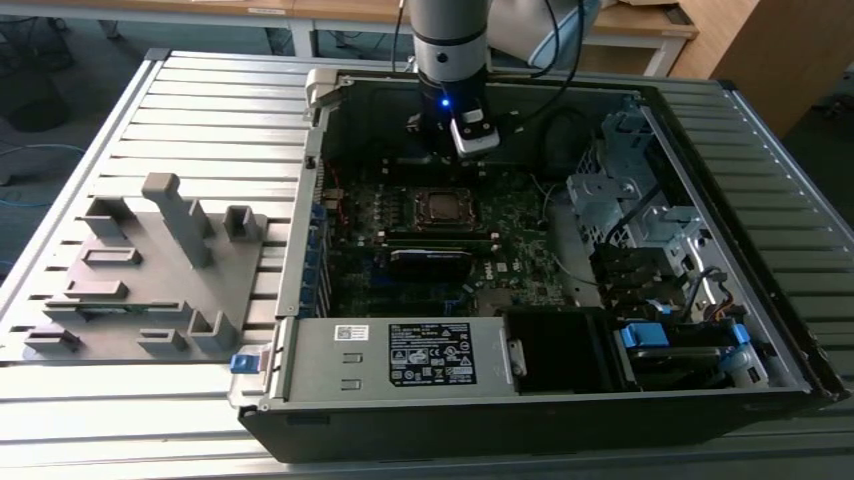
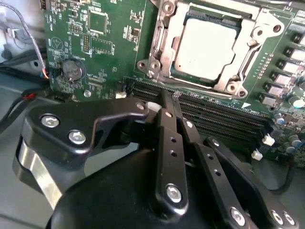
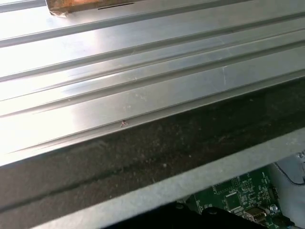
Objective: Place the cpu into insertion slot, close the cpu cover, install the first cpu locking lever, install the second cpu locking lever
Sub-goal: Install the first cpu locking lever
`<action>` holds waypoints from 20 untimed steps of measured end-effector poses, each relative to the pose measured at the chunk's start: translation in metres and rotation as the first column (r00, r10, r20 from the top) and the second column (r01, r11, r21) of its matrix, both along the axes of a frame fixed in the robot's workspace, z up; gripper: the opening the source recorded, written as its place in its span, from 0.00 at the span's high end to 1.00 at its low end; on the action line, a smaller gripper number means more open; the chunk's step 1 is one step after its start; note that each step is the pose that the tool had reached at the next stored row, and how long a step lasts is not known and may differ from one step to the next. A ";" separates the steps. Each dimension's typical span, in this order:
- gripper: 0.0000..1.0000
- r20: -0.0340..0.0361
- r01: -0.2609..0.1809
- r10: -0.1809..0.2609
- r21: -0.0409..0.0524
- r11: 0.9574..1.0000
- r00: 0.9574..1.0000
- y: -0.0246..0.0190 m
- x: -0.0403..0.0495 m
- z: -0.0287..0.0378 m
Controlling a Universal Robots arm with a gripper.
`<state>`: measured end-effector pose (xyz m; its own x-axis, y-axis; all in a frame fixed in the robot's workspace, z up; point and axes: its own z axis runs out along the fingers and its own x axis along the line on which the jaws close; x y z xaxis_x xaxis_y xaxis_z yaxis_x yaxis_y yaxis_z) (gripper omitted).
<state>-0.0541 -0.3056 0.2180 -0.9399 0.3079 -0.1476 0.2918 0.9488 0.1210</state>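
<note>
The cpu [image 2: 205, 50] is sitting in the socket on the motherboard [image 2: 102, 43], dull silver top showing, with the cpu cover [image 2: 167, 45] lying flat around it as a silver frame. Judging from that, placing and covering are done and the locking-lever steps are in hand. The end effector [image 2: 171, 102] is hovering just beside the socket, over the memory slots [image 2: 224, 117], its fingers [image 2: 167, 138] pressed together and gripping nothing. In the exterior view the arm is reaching down into the open computer case [image 1: 747, 330]. Whether either lever is latched, I cannot tell.
</note>
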 end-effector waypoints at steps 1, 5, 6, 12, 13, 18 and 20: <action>0.90 -0.009 0.000 0.000 0.000 1.000 1.000 0.0000 0.0001 -0.0001; 0.90 -0.067 0.000 0.000 -0.001 1.000 0.998 0.0000 0.0003 -0.0007; 0.90 -0.075 0.000 0.000 -0.001 1.000 0.997 0.0000 0.0004 -0.0007; 0.90 -0.078 0.000 0.000 -0.001 1.000 0.997 0.0000 0.0003 -0.0007; 0.90 -0.078 -0.002 0.002 -0.001 1.000 0.997 -0.0001 0.0003 -0.0008; 0.90 -0.078 -0.074 0.074 -0.001 0.997 0.994 -0.0002 0.0004 -0.0011; 0.90 -0.078 -0.109 0.109 -0.001 0.994 0.991 -0.0002 0.0004 -0.0014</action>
